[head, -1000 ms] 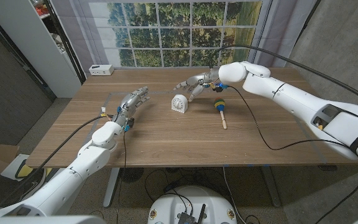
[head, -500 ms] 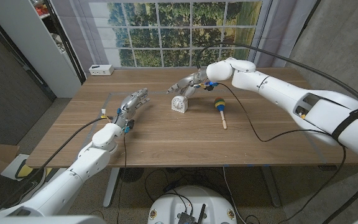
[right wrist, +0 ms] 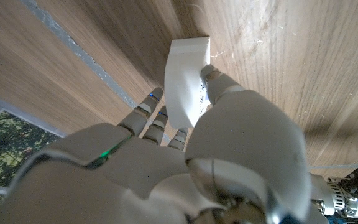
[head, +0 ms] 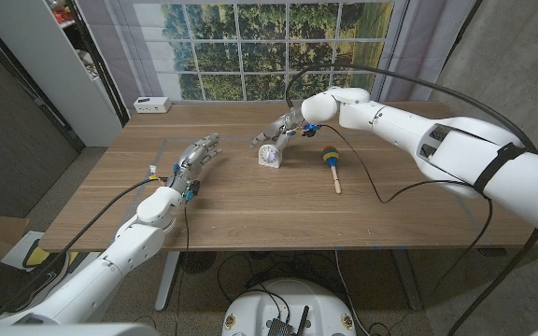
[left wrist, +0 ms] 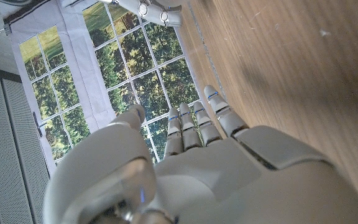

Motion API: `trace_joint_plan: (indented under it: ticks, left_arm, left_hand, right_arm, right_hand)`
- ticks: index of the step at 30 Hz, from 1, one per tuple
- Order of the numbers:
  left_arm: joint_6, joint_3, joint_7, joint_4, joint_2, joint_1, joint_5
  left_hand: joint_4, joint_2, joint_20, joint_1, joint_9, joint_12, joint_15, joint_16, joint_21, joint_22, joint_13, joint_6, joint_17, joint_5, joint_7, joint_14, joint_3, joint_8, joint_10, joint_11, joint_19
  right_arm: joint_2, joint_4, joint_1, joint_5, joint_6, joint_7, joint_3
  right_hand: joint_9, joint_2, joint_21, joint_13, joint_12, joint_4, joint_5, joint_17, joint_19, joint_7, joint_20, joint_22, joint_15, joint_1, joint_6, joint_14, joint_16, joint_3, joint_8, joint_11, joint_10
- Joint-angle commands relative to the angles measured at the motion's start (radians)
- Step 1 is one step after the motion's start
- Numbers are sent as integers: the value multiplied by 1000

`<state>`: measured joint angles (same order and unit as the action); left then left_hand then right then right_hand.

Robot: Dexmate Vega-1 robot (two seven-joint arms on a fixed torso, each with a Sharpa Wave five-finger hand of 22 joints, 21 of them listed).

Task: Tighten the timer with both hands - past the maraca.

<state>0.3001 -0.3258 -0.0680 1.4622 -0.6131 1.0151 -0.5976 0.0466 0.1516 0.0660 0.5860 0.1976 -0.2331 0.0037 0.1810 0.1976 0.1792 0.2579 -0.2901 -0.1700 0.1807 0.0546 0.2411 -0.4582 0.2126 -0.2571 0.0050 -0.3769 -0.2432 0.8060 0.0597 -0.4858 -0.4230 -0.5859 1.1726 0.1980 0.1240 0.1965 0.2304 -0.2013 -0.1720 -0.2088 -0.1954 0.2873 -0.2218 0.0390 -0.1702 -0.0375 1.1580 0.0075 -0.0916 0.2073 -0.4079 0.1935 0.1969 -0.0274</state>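
Right hand closing on the timer, left hand waiting apart.

The right hand (head: 278, 130) reaches over the white timer (head: 269, 154) at mid-table; in the right wrist view its thumb (right wrist: 219, 84) lies against the timer's (right wrist: 186, 78) face and the other fingers (right wrist: 156, 118) run down behind its back edge, but a firm grip cannot be told. The timer stands upright on the wooden table (head: 250, 210), its dial facing the robot. At 3 o'clock from the timer, just beside it, lies the maraca (head: 330, 165), blue-and-yellow head away from the robot, wooden handle toward it. At 9 o'clock from the timer, well apart, the left hand (head: 197, 157) hovers with fingers (left wrist: 194, 121) straight, close together and holding nothing. At 10 o'clock, near the far table edge, sits a small white box (head: 152, 105).
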Motion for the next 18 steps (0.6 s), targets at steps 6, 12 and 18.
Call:
trace_joint_plan:
  ticks: [6,12,18]
  left_arm:
    - [-7,-2,5,2,-2,-3,0]
    - [-11,-5,1,8,-2,-3,4]
    - [-19,-6,-10,20,-5,-1,11]
  left_hand:
    - [-8,7,0,1,4,-5,3,1,2,2,6,-9,-5,0,0,6,-5,-3,-4,2,3]
    - [-10,7,0,1,4,-6,3,2,2,2,7,-10,-4,0,-2,8,-6,-3,-6,0,4]
    - [-15,7,2,3,5,-7,2,2,2,2,8,-12,-4,0,-3,9,-9,-3,-8,1,5]
  right_arm:
    - [-23,74,41,-16,32,-137,58]
    - [-51,155,45,-43,37,-207,73]
    - [-35,119,59,-78,-14,-209,95]
  right_hand:
    - [5,0,-9,12,6,9,1,-16,-47,0,-27,-4,-117,21,-43,46,0,16,-2,-1,-52]
    - [7,-1,-9,16,12,11,0,-22,-75,0,-51,-5,-72,24,-94,89,-4,30,-6,-4,-104]
    - [7,-1,-9,16,13,11,0,-24,-85,0,-49,-5,-77,28,-122,105,-5,34,-9,-3,-123]
